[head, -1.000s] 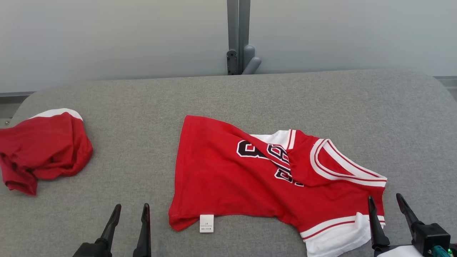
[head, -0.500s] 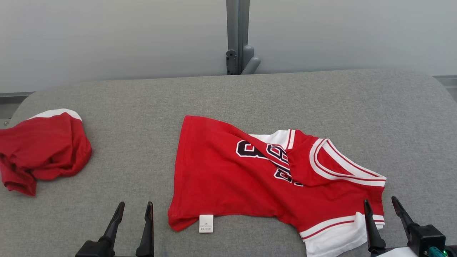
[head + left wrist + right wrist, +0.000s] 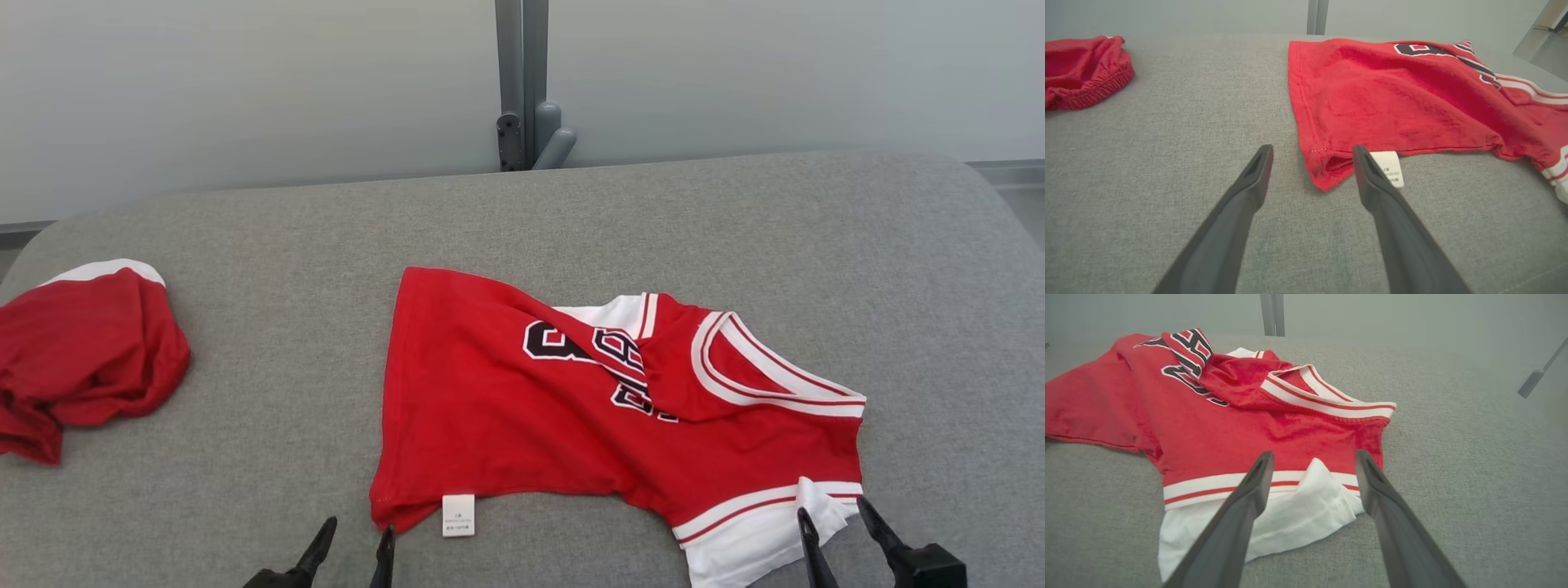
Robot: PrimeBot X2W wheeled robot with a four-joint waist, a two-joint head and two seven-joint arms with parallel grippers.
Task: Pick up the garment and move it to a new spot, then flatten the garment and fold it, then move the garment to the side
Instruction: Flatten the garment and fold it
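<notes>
One grey cloth surface (image 3: 277,245) beneath jersey (image 3: 506,408)

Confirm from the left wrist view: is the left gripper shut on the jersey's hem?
No: the left gripper stands open, the hem of the red jersey showing between its fingers.

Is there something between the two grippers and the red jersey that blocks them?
Nothing visible does. The open left gripper faces the jersey's hem corner; the open right gripper faces its white sleeve. The other red garment lies apart, at the left.
</notes>
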